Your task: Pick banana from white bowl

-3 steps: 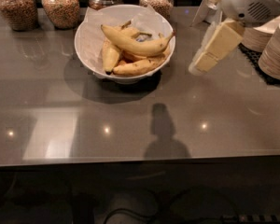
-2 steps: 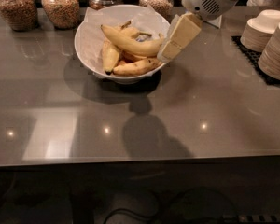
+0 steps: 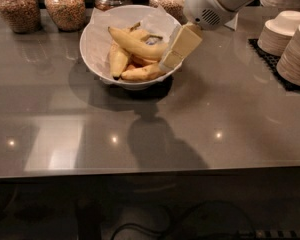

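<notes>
A large white bowl (image 3: 97, 59) lined with white paper stands on the grey counter at the back centre. Several bananas lie in it. The long curved yellow banana (image 3: 135, 44) lies on top, running from upper left to lower right. Shorter bananas (image 3: 140, 73) lie beneath it. My gripper (image 3: 171, 59) comes in from the upper right on a white arm. Its cream fingers (image 3: 182, 45) hang over the bowl's right rim, with the tips at the long banana's right end.
Glass jars of brown grains (image 3: 65, 6) line the counter's back edge. Stacks of small cream bowls (image 3: 290, 39) sit on a black mat at the right. The counter's front edge runs below the middle of the view.
The gripper has moved left from beside the stacked bowls to the white bowl's right rim and come lower. The view has not shifted, with the bowl still in the same place.
</notes>
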`<state>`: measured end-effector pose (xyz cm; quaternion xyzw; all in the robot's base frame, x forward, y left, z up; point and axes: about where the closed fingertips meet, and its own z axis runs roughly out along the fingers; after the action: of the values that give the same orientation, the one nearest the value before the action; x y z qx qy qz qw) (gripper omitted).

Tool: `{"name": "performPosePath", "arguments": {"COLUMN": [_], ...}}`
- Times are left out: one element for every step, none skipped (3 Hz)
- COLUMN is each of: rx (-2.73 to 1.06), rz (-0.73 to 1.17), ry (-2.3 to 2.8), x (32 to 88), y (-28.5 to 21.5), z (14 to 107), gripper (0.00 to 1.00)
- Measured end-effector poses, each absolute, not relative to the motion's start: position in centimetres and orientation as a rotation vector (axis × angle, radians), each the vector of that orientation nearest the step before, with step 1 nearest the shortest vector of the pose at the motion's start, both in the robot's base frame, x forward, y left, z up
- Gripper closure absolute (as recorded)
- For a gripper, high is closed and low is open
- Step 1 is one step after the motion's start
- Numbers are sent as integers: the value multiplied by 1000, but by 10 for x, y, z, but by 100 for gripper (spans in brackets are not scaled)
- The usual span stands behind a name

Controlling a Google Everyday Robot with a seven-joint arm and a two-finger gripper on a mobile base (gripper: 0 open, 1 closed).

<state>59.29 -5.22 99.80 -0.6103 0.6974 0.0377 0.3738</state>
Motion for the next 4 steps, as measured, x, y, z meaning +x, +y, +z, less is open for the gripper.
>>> {"name": "performPosePath", "arguments": {"rx": [-1561,-1560,-1560,-1559], "rz": [116,134,148,161], "ry": [1784,1773,1765,1763], "x": [604,613,622,633], "y": [-42,-33,-25,-19], "z": [987,980,975,970], "gripper": [0,19,39,36]}}
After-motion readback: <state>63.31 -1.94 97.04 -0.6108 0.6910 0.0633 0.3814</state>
